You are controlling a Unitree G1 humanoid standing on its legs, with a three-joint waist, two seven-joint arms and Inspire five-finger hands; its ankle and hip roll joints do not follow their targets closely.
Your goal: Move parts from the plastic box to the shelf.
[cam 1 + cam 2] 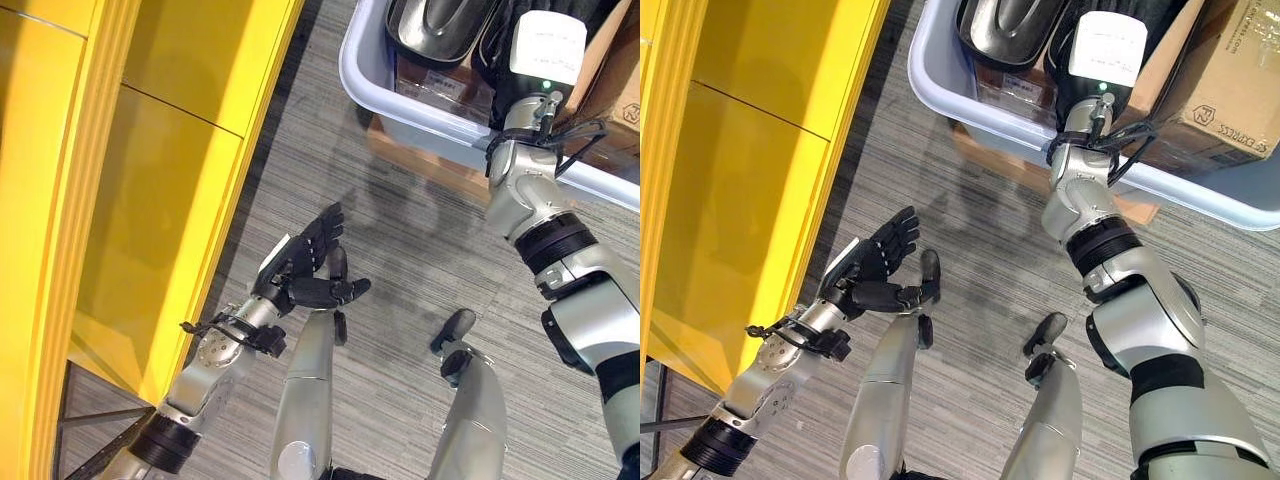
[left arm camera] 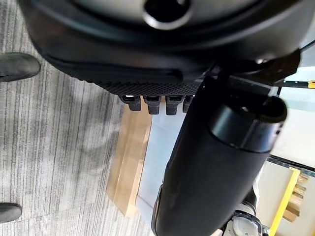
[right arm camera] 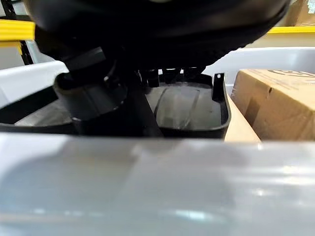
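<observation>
A grey plastic box (image 1: 400,112) stands on the floor at the upper right and holds dark moulded parts: a glossy curved part (image 1: 435,25) and a black tray-like part (image 3: 192,110). My right hand (image 1: 546,48) reaches over the near rim into the box, its fingers (image 3: 170,74) straight above the black part with nothing between them and the thumb. My left hand (image 1: 312,262) hovers open, palm facing right, over the carpet, holding nothing, beside the yellow shelf (image 1: 130,200) on the left.
A brown cardboard box (image 1: 1230,90) lies at the plastic box's right end. A wooden board (image 1: 420,160) sits under the box. Striped grey carpet (image 1: 400,260) spreads between shelf and box.
</observation>
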